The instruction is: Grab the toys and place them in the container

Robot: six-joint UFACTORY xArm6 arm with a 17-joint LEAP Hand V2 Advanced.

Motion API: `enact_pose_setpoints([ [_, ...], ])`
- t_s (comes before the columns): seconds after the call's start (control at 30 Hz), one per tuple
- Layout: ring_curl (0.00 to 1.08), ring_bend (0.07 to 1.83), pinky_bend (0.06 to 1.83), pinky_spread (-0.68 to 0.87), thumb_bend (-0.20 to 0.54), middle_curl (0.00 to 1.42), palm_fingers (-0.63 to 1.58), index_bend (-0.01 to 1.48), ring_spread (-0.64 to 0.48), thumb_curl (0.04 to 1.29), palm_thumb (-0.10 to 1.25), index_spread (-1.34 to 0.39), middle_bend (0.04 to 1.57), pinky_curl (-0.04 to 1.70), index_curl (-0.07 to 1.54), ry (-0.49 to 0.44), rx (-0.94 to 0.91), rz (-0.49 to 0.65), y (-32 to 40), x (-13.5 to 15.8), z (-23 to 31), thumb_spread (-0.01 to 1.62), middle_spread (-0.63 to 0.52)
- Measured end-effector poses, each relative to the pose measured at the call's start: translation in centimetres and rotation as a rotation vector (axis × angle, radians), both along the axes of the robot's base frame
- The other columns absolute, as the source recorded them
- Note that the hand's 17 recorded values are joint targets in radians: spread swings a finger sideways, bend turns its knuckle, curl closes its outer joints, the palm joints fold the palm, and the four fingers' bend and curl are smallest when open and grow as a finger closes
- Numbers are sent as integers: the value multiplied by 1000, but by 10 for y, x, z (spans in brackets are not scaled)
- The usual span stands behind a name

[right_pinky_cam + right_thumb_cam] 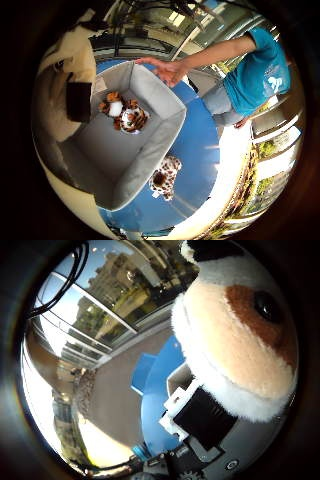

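Hand (200, 420) parts, white and black, press against a plush toy (240, 335) that fills the thumb-side view — cream, white and brown with a dark eye — so it looks held close against the palm, though how far the fingers curl round it cannot be told. Out from the palm, the grey container (150, 150) sits on the blue counter (200, 145), open side toward the hand, a tiger toy (131, 117) already inside. A spotted toy (165, 182) lies just outside its wall, at about five o'clock from the tiger. A person's hand (167, 70) rests at the far rim — worth minding before any release.
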State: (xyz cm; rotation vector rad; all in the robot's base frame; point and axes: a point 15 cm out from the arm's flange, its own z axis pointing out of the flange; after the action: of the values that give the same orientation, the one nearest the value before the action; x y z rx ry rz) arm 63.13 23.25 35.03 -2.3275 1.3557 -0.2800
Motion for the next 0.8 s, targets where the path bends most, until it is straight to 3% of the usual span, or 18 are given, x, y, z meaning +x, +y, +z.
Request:
enact_pose_setpoints([
  [0.07,697,1380,1418,177,-45,873,850,517,7,827,731,-1212,1216,839,1358,15,-10,4,-1,-1,-8,1030,-115],
  [0.13,673,1298,1384,211,-49,814,698,461,47,798,693,-1173,1076,824,1317,26,-19,9,-2,-2,-13,1036,-111],
  [0.27,588,1123,1313,328,-46,646,83,232,166,715,624,-1026,659,782,1199,75,-34,16,-6,-11,-21,1067,-77],
  [0.37,493,938,1241,379,-54,558,-93,169,214,659,575,-950,513,719,1104,80,-39,23,-7,-12,-22,1081,-52],
  [0.5,385,769,1160,441,-49,462,-95,110,254,567,524,-792,349,631,940,98,-53,44,-10,-17,-25,1100,-14],
  [0.8,327,660,1062,503,-38,394,-40,122,283,448,472,-565,221,548,676,87,-54,37,-33,-29,12,1108,26],
])
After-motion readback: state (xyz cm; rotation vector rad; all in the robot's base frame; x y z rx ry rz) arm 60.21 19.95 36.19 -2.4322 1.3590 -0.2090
